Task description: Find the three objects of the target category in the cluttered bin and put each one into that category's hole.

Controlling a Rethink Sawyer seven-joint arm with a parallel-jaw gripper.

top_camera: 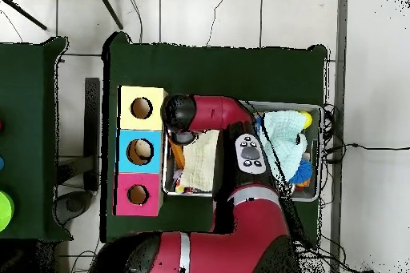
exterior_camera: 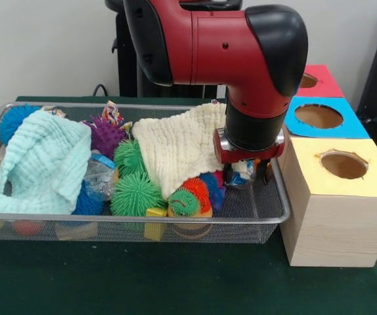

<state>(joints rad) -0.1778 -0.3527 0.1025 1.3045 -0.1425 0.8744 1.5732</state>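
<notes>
The wire mesh bin (exterior_camera: 142, 221) holds cloths, spiky balls and toys. My gripper (exterior_camera: 248, 172) is low inside the bin's right end, beside the cream cloth (exterior_camera: 178, 147). A crushed clear bottle with a blue label (exterior_camera: 242, 172) sits right at the gripper. A second crushed bottle (exterior_camera: 100, 173) lies partly under the light blue cloth (exterior_camera: 44, 161) at the left. A third one is not visible. In the overhead view the arm's wrist (top_camera: 182, 116) covers the gripper, at the bin's end next to the boxes.
Three wooden boxes with round holes stand beside the bin: yellow (exterior_camera: 343, 164), blue (exterior_camera: 318, 116), red (exterior_camera: 310, 80). Green (exterior_camera: 134, 193), purple (exterior_camera: 104, 136) and blue (exterior_camera: 12, 121) spiky balls fill the bin. The yellow box's wall is close to the gripper.
</notes>
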